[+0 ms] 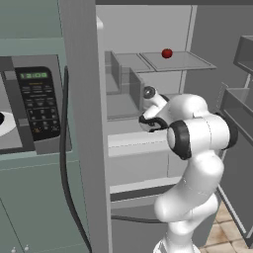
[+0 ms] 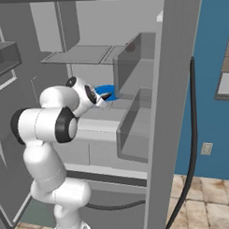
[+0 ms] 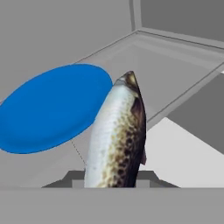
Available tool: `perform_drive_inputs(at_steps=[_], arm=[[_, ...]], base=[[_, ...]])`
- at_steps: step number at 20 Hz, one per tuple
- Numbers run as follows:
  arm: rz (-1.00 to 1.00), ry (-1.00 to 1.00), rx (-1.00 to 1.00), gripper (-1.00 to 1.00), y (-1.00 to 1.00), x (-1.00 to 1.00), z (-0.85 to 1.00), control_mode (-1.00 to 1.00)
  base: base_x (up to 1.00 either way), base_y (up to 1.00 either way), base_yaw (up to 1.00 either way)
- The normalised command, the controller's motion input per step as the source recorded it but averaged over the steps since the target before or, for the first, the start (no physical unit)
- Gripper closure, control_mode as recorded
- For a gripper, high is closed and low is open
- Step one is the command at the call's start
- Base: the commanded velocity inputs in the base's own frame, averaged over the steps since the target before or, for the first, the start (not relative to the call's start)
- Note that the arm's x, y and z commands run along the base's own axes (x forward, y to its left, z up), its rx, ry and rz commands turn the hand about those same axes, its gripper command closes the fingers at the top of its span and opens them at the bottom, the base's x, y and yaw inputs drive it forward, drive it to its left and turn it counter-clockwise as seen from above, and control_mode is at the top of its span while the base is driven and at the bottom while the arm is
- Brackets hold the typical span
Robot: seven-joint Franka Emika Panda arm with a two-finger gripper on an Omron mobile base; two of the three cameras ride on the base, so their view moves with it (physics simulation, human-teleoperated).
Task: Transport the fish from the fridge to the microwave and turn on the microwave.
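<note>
A silvery, brown-speckled fish (image 3: 116, 135) stands up between my fingers in the hand view, and my gripper (image 3: 111, 179) is shut on its lower end. Just behind it a round blue plate (image 3: 52, 107) lies on a pale fridge shelf (image 3: 175, 65). From the right base view my gripper (image 2: 102, 99) reaches into the open fridge (image 2: 113, 23) at the blue plate (image 2: 107, 92). The microwave (image 1: 34, 104) sits left of the fridge's side wall (image 1: 81, 123), with its black keypad and a white turntable plate (image 1: 6, 123) showing.
A small dark-red ball (image 1: 167, 53) rests on the upper fridge shelf. Clear bins (image 2: 135, 115) stand right of my hand. The open fridge door (image 1: 237, 148) with its door bins is at the right. A black door handle runs beside the fridge wall.
</note>
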Motion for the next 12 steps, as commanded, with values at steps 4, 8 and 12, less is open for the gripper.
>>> perform_drive_inputs(at_steps=[4, 8, 12], arm=[[0.09, 0.09, -0.01, 1.00, -0.03, -0.36, 0.21, -1.00], [0.13, 0.09, -0.03, 1.00, -0.02, -0.33, 0.23, -1.00], [0.14, 0.08, -0.04, 1.00, -0.02, -0.34, 0.23, -1.00]], base=[[0.00, 0.00, 0.00], [0.00, 0.00, 0.00], [0.00, 0.00, 0.00]])
